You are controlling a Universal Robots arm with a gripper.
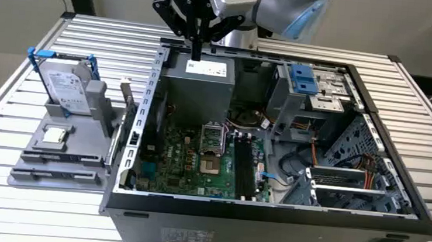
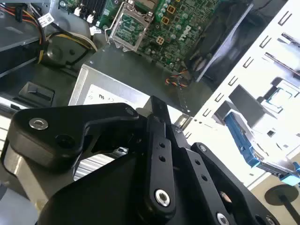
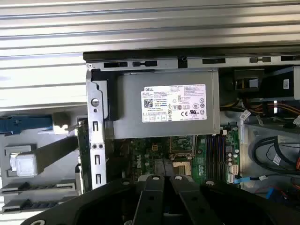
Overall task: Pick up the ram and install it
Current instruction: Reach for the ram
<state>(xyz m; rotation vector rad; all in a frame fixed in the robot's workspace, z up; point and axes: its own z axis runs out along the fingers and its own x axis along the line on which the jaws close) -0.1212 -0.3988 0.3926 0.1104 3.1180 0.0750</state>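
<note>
We see black gripper (image 1: 196, 55) pointing straight down over grey metal power-supply box (image 1: 200, 83) | jaws pressed together, empty

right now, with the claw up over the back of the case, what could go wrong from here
1. The claw hangs over the power supply, close to the case's rear rim. A straight drop could strike either.
2. The black ram slots sit right beside the processor socket. A small sideways error might land on the socket.
3. Loose cables lie near the slots' far end and might snag.
</note>
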